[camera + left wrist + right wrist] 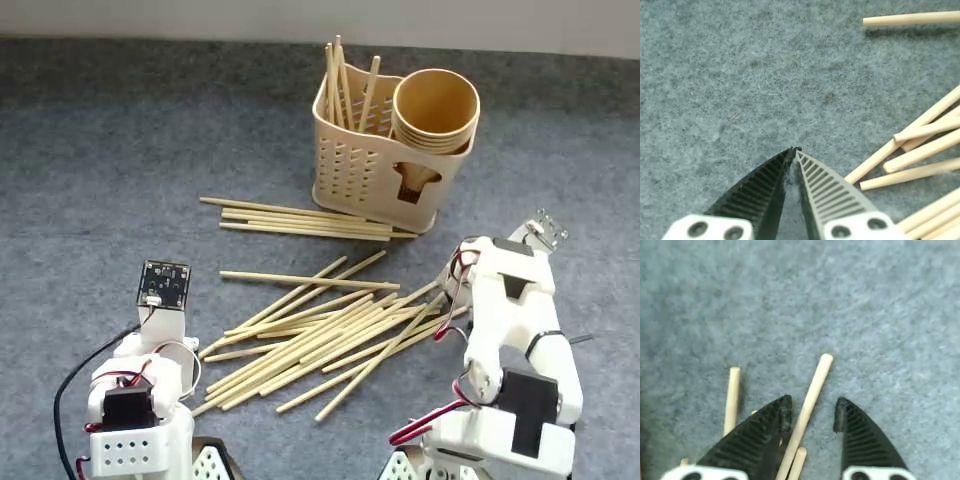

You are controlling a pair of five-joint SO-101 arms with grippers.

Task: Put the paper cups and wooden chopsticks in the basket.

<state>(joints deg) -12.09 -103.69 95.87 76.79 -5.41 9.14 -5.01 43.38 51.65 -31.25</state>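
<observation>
The right pincer [813, 406] is sitting partly open low over grey carpet [880, 305], gripping nothing. One wooden chopstick [816, 382] is lying between its jaws, close against one jaw and poking out past the tips. For a clean grip it is likely needing only to close on that stick.

The left pincer [795, 150] is sitting with its tips pressed together, empty, with loose chopsticks [920, 150] lying beside it.

The high view is giving the basket's [375, 175] place, well beyond both pincers. It is already holding stacked paper cups [436, 100] and upright sticks [345, 80].
</observation>
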